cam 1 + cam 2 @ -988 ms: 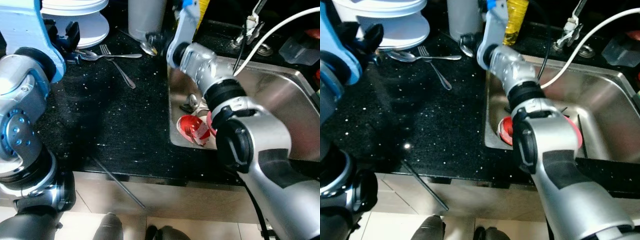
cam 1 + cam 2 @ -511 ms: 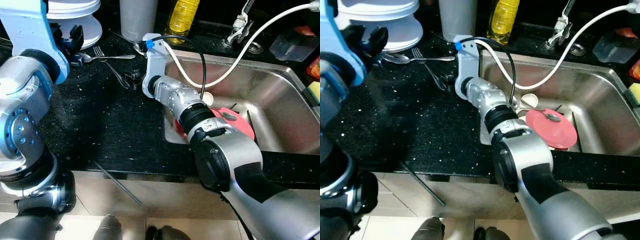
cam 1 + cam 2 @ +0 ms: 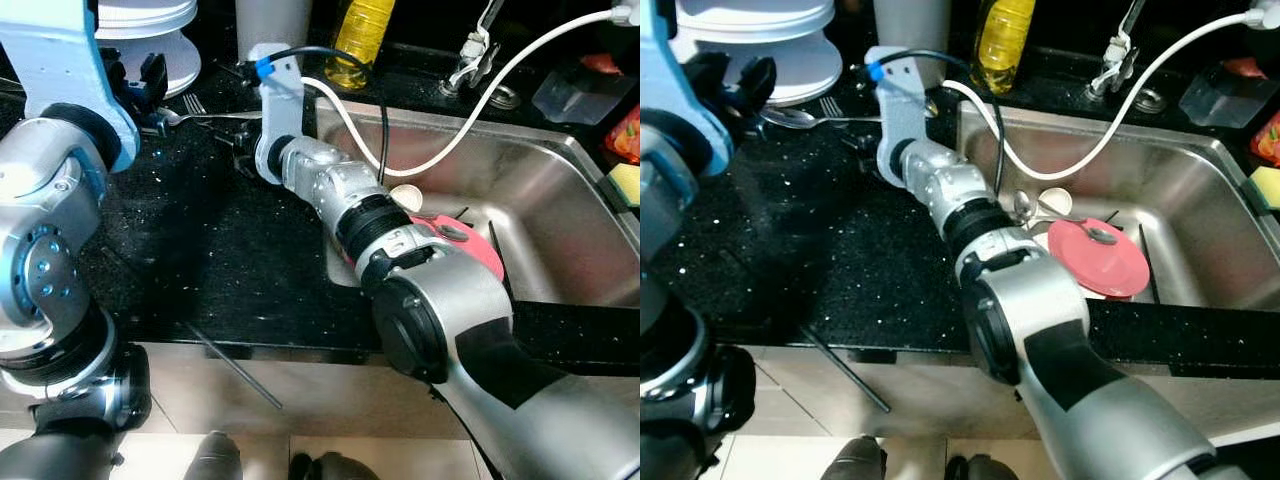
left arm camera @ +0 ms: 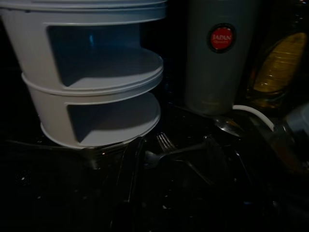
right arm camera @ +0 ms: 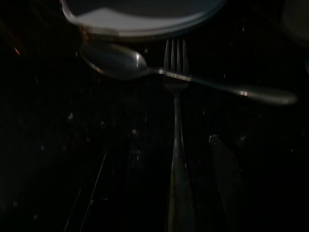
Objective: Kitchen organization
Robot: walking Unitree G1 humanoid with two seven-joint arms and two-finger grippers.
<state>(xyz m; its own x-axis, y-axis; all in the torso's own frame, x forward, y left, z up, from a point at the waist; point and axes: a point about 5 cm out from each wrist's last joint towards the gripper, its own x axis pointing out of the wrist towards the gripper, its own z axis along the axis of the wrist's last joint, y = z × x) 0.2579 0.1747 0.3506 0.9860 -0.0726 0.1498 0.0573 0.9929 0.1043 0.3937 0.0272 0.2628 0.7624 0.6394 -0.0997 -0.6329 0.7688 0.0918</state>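
The black stone counter [image 3: 220, 250] is running along the left, the steel sink [image 3: 1200, 190] sitting to its right with a pink plate [image 3: 1100, 258] lying in it. At the counter's back a white tiered rack [image 4: 96, 77] is standing beside a grey canister [image 4: 219, 53] and a yellow bottle [image 3: 998, 40]. The right arm is reaching across the sink edge, its right gripper [image 5: 159, 159] hovering low over the fork [image 5: 175, 140], which is lying on the counter in front of the rack with the spoon [image 5: 120, 60] crossing its neck. The black fingers [image 5: 224, 169] are spread fairly wide either side of the handle, holding nothing. My read: it should be closing on the handle well away from the spoon, then lifting straight. The left gripper [image 3: 140, 85] is waiting near the rack, its fingers parted.
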